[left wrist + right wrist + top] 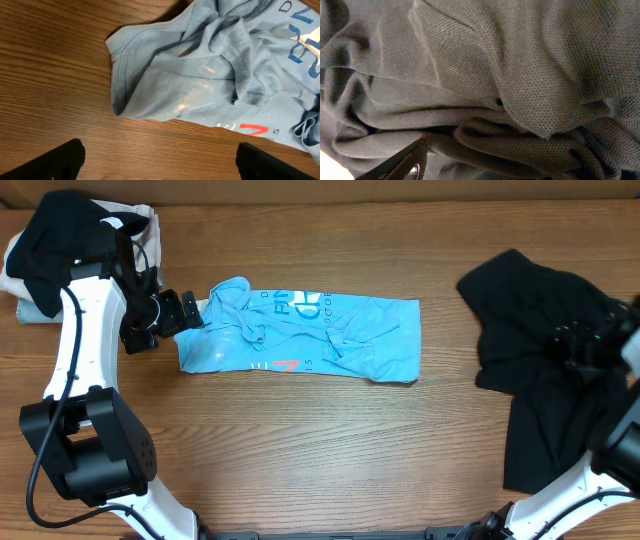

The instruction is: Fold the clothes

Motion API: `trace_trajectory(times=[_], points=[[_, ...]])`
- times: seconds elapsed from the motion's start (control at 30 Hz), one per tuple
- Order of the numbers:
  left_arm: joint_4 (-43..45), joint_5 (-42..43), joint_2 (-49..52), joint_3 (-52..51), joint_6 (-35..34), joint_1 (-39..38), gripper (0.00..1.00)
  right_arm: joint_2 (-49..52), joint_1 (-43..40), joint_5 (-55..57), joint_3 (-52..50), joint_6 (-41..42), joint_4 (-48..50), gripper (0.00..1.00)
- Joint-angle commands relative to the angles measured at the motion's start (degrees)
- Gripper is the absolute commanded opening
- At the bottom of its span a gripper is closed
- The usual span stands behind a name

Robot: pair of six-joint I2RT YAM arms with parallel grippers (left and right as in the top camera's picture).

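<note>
A light blue T-shirt (300, 335) with printed lettering lies in a rumpled horizontal strip mid-table. In the left wrist view its left end (200, 75) is bunched. My left gripper (185, 310) hovers at the shirt's left end. Its fingers (160, 150) are spread wide over bare wood, holding nothing. A black mesh garment (540, 350) lies crumpled at the right. My right gripper (580, 340) is down on it. In the right wrist view the fabric (495, 65) fills the frame. A fold lies between the spread jaws (490, 160); only the left finger shows clearly.
A pile of clothes sits at the back left corner: a black garment (55, 240) over white cloth (140, 225). The wooden table (320, 450) is bare in front of the blue shirt. The left arm's base stands at the front left.
</note>
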Motion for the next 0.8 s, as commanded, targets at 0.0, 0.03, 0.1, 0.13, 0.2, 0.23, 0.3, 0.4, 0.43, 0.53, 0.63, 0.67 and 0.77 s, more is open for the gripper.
trace_trajectory(times=[0.0, 0.03, 0.1, 0.13, 0.2, 0.23, 0.3, 0.4, 0.43, 0.53, 0.63, 0.67, 0.77], points=[[0.26, -0.37, -0.46, 1.18, 1.42, 0.28, 1.00, -1.03, -0.72, -3.87, 0.13, -0.57, -0.85, 0.72], [0.44, -0.33, -0.46, 1.18, 2.51, 0.28, 1.00, -2.71, -0.33, -5.42, 0.42, -2.03, -0.83, 0.74], [1.18, -0.35, -0.46, 1.05, 5.57, 0.20, 1.00, -6.34, 0.74, -10.43, 1.53, -6.75, -1.70, 0.83], [2.03, -0.35, -0.46, 0.87, 7.34, 0.20, 1.00, -7.78, 1.40, -11.56, 2.38, -8.13, -3.10, 0.86], [4.39, -0.33, -0.35, 0.17, 10.25, 0.20, 1.00, -10.84, 3.41, -11.98, 4.92, -11.06, -7.45, 0.90], [5.53, -0.31, -0.28, -0.17, 11.32, 0.20, 1.00, -11.80, 4.55, -11.96, 5.95, -12.68, -9.35, 0.91], [7.82, 0.04, 0.17, -0.94, 13.81, 0.20, 1.00, -13.66, 8.35, -11.37, 8.09, -16.04, -14.01, 0.91], [9.11, 0.09, 0.39, -1.49, 14.40, 0.20, 1.00, -14.47, 14.40, -8.17, 8.48, -17.00, -17.09, 0.91], [9.40, 0.09, 0.42, -1.62, 14.36, 0.20, 1.00, -14.45, 16.74, -7.04, 8.46, -16.98, -17.84, 0.91], [9.81, 0.07, 0.63, -1.84, 14.34, 0.20, 1.00, -14.29, 24.94, -2.86, 8.20, -16.50, -18.36, 0.90], [9.84, 0.07, 0.94, -1.84, 14.34, 0.20, 1.00, -14.27, 33.75, 3.32, 8.20, -12.26, -17.64, 0.88], [9.84, 0.07, 1.05, -1.84, 14.29, 0.20, 1.00, -14.03, 38.60, 7.39, 8.20, -8.33, -17.18, 0.86], [9.84, 0.07, 1.07, -1.86, 14.01, 0.20, 1.00, -12.87, 45.68, 10.95, 8.20, -3.93, -15.41, 0.79]])
